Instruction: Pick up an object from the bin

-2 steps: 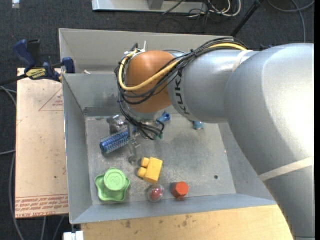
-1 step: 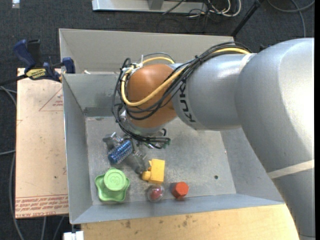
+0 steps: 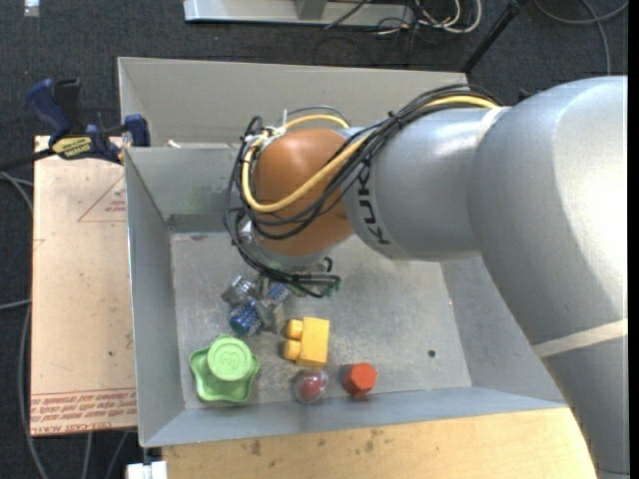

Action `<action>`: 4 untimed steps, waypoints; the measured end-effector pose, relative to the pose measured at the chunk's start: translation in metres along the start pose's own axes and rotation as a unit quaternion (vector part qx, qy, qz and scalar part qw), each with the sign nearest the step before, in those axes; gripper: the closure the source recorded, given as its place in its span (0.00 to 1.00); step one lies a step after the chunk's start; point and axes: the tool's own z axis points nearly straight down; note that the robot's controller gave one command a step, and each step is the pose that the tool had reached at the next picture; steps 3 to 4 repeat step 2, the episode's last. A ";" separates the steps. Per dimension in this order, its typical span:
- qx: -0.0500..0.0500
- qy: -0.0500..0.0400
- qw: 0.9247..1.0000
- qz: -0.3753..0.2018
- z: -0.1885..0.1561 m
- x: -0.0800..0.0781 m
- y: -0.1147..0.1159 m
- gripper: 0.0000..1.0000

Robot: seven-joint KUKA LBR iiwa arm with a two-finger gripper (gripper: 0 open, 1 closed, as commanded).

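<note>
We count one green cup, one yellow block, one red piece, one reddish ball, one unclear blue thing, gripper mostly hidden under its orange cover, apart or together we can't tell

Dark carpet floor, loose cables

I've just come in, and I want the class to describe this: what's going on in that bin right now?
A grey robot arm reaches into the metal bin from the right. Its gripper hangs low over the floor, right above a small blue and clear thing. A yellow block lies just beside it. Along the front wall sit a green scalloped lid, a reddish clear ball and a small red piece. Nothing looks lifted yet.
</note>
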 end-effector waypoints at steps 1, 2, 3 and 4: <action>0.004 -0.004 1.000 0.004 -0.124 0.002 -0.060 1.00; 0.003 -0.005 0.996 0.087 -0.279 0.022 -0.047 1.00; 0.003 -0.005 0.996 0.087 -0.279 0.022 -0.047 1.00; 0.003 -0.005 0.996 0.087 -0.279 0.022 -0.047 1.00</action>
